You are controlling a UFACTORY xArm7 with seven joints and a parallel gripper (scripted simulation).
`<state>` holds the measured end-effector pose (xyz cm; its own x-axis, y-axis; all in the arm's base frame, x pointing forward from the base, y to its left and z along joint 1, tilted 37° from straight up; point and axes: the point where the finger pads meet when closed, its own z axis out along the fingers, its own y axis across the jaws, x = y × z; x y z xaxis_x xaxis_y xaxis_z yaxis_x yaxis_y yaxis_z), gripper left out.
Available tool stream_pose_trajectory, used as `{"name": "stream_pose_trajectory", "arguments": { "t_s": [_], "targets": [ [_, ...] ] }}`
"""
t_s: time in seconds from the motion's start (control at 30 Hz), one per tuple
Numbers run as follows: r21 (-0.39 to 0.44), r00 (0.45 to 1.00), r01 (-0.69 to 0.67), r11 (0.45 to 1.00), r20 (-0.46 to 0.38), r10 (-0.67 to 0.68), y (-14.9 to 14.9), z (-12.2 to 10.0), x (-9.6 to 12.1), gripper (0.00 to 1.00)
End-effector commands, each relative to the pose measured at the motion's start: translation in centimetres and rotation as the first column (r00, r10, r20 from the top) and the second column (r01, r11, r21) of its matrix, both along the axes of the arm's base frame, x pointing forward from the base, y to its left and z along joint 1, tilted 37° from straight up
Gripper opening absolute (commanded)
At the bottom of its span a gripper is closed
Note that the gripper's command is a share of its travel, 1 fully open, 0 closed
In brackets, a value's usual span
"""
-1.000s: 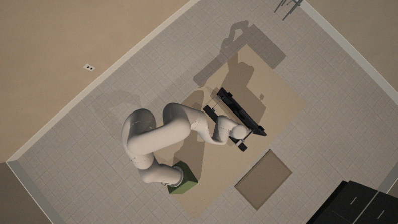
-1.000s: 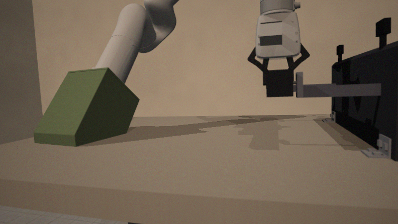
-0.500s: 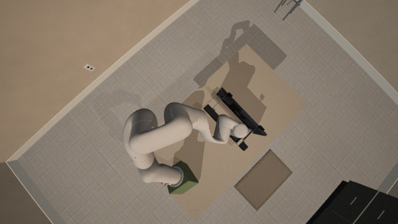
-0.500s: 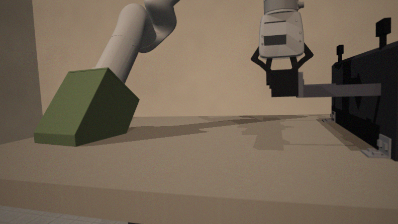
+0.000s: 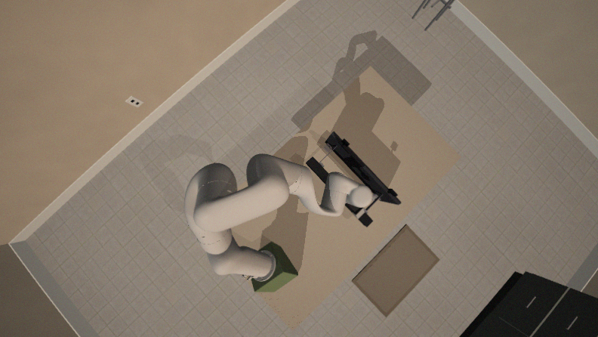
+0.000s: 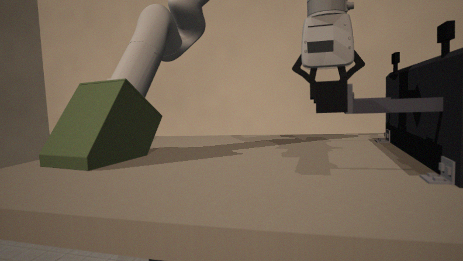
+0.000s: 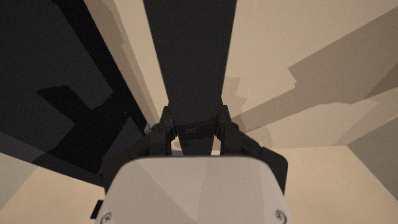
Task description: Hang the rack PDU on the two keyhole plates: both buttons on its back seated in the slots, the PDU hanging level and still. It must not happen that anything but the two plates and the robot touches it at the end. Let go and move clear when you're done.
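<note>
The rack PDU [image 6: 328, 97] is a long black bar, seen end-on in the side view and held well above the table. My gripper [image 6: 327, 89] points straight down and is shut on it from above. The PDU's back touches the end plate [image 6: 349, 98] of a grey keyhole arm [image 6: 396, 105] that sticks out from the black upright rack panel [image 6: 427, 116]. From above, the PDU lies parallel to the panel [image 5: 362, 167], partly hidden under my wrist. In the wrist view the fingers clamp the dark bar [image 7: 192, 65]. The buttons and slots are hidden.
The green robot base block [image 6: 100, 124] sits at the table's left. Grey foot brackets [image 6: 445, 168] hold the panel on the table at the right. On the floor lie a brown mat [image 5: 395, 270] and a black cabinet [image 5: 539, 305].
</note>
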<state>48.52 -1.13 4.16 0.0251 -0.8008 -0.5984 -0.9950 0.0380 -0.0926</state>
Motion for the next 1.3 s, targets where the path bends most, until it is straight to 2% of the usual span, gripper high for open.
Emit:
{"name": "stream_pose_trajectory", "arguments": {
  "t_s": [0.0, 1.27],
  "targets": [
    [-0.002, 1.000, 0.004, 1.000, 0.004, -0.004, -0.2, 0.1, 0.1, 0.00],
    [-0.002, 1.000, 0.004, 1.000, 0.004, -0.004, 0.6, -0.9, 0.3, 0.00]
  ]
}}
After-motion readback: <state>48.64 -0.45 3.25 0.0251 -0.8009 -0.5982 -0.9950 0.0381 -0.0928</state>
